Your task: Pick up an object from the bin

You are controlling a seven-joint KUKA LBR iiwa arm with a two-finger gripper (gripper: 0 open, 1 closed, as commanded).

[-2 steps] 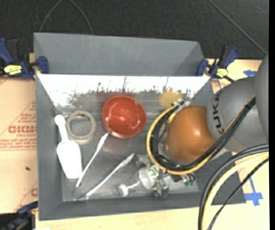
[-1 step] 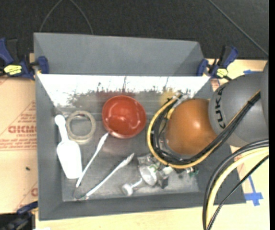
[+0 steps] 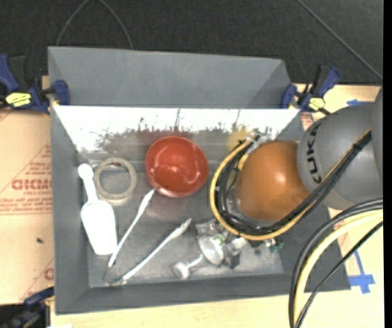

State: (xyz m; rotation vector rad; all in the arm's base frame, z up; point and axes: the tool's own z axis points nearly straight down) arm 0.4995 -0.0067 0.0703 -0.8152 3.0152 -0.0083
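The small clear, silvery thing (image 3: 206, 251) near the bin's (image 3: 168, 80) front wall, right of middle, looks like the likely target. The hand (image 3: 231, 244) is down right beside it, under the arm's orange cover (image 3: 271, 183). Can't tell if the hand is wide, narrow or gripping anything, so I'd guess nothing's lifted yet. Further left, the white sticks (image 3: 156, 246), red bowl (image 3: 176, 166), tape roll (image 3: 115, 181) and white scoop (image 3: 98, 224) all look untouched.

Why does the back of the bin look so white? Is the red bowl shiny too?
In the camera view, light glares off the bin's sloping back wall, turning it nearly white with dark streaks along its lower edge; the red bowl carries pale bright patches inside; the orange cover on the arm has a soft sheen on top.
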